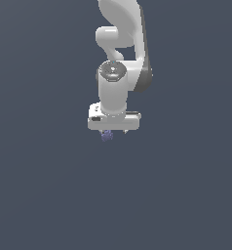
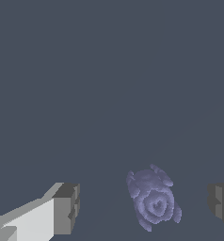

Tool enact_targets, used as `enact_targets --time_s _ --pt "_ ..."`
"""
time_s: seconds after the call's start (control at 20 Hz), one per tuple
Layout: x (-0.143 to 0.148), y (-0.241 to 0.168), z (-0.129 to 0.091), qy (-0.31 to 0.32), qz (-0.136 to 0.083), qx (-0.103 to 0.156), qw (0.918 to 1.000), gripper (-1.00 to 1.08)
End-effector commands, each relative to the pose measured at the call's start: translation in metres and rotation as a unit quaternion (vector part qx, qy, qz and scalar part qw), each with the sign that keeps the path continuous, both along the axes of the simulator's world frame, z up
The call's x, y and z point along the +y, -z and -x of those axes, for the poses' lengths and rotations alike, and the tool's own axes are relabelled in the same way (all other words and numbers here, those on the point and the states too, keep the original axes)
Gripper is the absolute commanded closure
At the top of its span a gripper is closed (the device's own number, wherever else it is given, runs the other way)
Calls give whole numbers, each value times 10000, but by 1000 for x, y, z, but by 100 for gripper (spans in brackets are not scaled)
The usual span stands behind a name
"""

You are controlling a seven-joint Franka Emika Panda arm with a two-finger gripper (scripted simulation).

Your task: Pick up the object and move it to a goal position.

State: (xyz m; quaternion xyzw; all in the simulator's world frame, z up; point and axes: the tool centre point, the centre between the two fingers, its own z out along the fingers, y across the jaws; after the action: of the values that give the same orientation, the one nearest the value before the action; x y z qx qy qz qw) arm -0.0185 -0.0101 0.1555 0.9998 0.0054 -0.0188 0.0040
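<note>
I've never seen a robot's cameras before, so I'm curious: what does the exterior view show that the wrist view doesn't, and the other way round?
Only the exterior view shows the white arm itself, reaching down, with the purple object peeking out under the gripper. Only the wrist view shows the two grey fingertips spread wide, with clear gaps either side of the object, plus its lumpy, swirled surface. Both show the object on a plain dark grey floor.

Plain dark slate-blue backdrop [image 1: 40,195] filling both views, uniform, flat even lighting, faint lighter diagonal gradient

Object [image 2: 153,202] btwn fingers [image 2: 67,207], gaps both sides.
</note>
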Motion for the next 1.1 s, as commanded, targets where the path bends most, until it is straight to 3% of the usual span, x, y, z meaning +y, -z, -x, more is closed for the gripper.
enact_targets --time_s 0.0,0.55,1.05 --pt "0 0 0 0 0 0 10000 -92" --pt "-18 -12 3 70 5 -13 10000 -92" --pt "-23 2 13 -186 -12 -38 9998 -92"
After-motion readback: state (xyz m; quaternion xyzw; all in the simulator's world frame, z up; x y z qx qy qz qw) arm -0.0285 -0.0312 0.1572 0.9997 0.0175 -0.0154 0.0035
